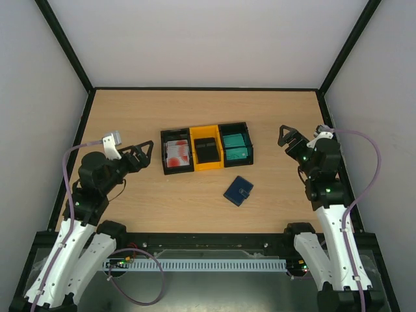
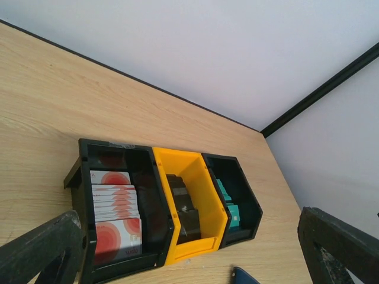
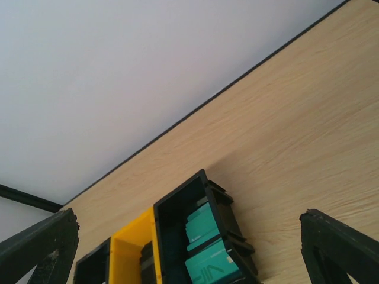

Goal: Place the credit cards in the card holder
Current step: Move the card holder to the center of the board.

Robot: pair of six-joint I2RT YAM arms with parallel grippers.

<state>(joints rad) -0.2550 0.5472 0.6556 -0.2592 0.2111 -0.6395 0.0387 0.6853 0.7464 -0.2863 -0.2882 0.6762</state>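
Three joined bins sit mid-table. The left black bin [image 1: 165, 153] holds white cards with red blotches [image 1: 177, 153], the yellow bin [image 1: 221, 162] holds black cards [image 1: 206, 150], and the right black bin [image 1: 247, 140] holds teal cards [image 1: 234, 144]. The dark navy card holder [image 1: 238, 190] lies closed on the table in front of the bins. My left gripper [image 1: 144, 155] is open and empty, just left of the bins. My right gripper [image 1: 290, 138] is open and empty, right of the bins. The red-blotched cards [image 2: 115, 220] and the teal cards [image 3: 214, 265] show in the wrist views.
Light walls with black frame posts enclose the wooden table [image 1: 130, 123] on three sides. A black rail [image 1: 208, 239] runs along the near edge by the arm bases.
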